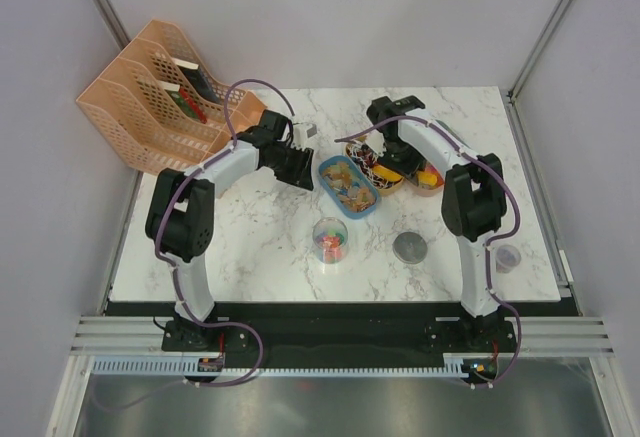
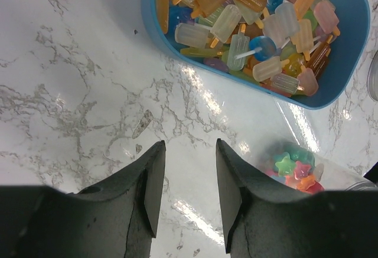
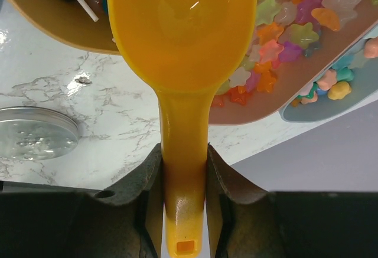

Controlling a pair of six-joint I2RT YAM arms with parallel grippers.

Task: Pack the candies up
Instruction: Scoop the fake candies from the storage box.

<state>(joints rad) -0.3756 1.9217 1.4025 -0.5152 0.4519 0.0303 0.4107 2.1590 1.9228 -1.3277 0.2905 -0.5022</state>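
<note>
My right gripper (image 3: 183, 175) is shut on the handle of a yellow-orange scoop (image 3: 184, 28). The scoop's bowl looks empty and hangs over a tan oval tray (image 3: 277, 107) of white-stick sweets (image 3: 289, 28). In the top view this gripper (image 1: 400, 162) is over the trays at the back right. My left gripper (image 2: 189, 152) is open and empty above bare marble, near a blue oval tray (image 2: 348, 63) of popsicle-shaped candies (image 2: 254, 28). A clear cup (image 2: 339, 178) holding star candies (image 2: 293, 168) stands to its right. The cup (image 1: 330, 240) stands in front of the blue tray (image 1: 348, 185).
A round metal lid (image 1: 410, 248) lies on the marble, also in the right wrist view (image 3: 35, 134). A small purple pot (image 1: 507, 258) stands near the right edge. Peach file organisers (image 1: 160, 97) stand at the back left. Another tray (image 3: 53, 22) holds star-shaped candies.
</note>
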